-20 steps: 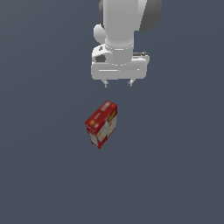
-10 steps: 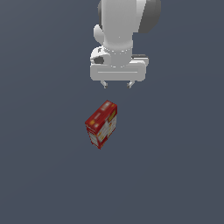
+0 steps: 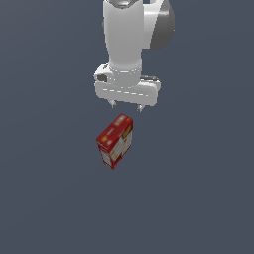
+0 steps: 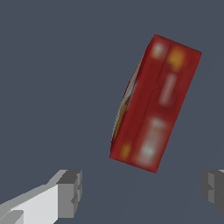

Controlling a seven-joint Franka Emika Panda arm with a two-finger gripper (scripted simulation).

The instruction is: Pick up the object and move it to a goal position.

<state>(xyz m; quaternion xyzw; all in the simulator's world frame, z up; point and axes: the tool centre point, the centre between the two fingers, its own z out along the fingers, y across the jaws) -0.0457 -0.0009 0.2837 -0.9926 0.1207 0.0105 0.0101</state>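
One red box (image 3: 115,141), one white arm (image 3: 130,37) and one gripper (image 3: 126,105) are all that stand on the plain dark grey floor (image 3: 44,198).

In the exterior view the box sits a little below the middle of the frame, slightly toward the exterior view's left, turned at an angle so one corner points downward in the picture. The gripper hangs just above it in the frame, and its two short fingertips (image 3: 113,104) sit a little above the box's upper edge, with a thin strip of floor showing between them and the box. Whether the gripper is straight over the box or further back cannot be told from this view.

In the wrist view the box (image 4: 155,105) lies tilted beyond the two grey finger pads (image 4: 71,192), offset toward the side of the pad that is cut by the frame edge, but sideways still between the pads. The fingers are spread wide apart and hold nothing.

The box has white and yellow printed patches on its red faces, but the print is too blurred to read, so no brand or wording can be made out
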